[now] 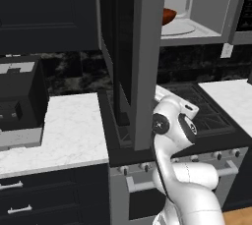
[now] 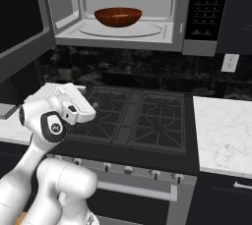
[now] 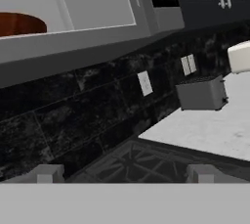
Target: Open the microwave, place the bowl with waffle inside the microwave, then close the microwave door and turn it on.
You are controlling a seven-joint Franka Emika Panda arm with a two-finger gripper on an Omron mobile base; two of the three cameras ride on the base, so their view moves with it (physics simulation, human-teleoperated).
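I see the bowl (image 2: 118, 16) sitting inside the microwave (image 2: 125, 38). Its door (image 1: 132, 62) hangs open. My gripper (image 3: 124, 173) is wide open, holding nothing.

A home kitchen, no doubt about it.

Gas stove (image 2: 135, 116) with black grates and a row of knobs sits dead centre, microwave (image 2: 123, 13) mounted right above it, door (image 1: 133, 57) swung open. White marble countertop (image 2: 224, 133) runs either side over dark cabinets (image 1: 49, 194) with silver handles. Dark stone backsplash (image 3: 97, 100) carries wall outlets (image 3: 144, 82), and a grey toaster (image 3: 201, 94) stands on the far marble.
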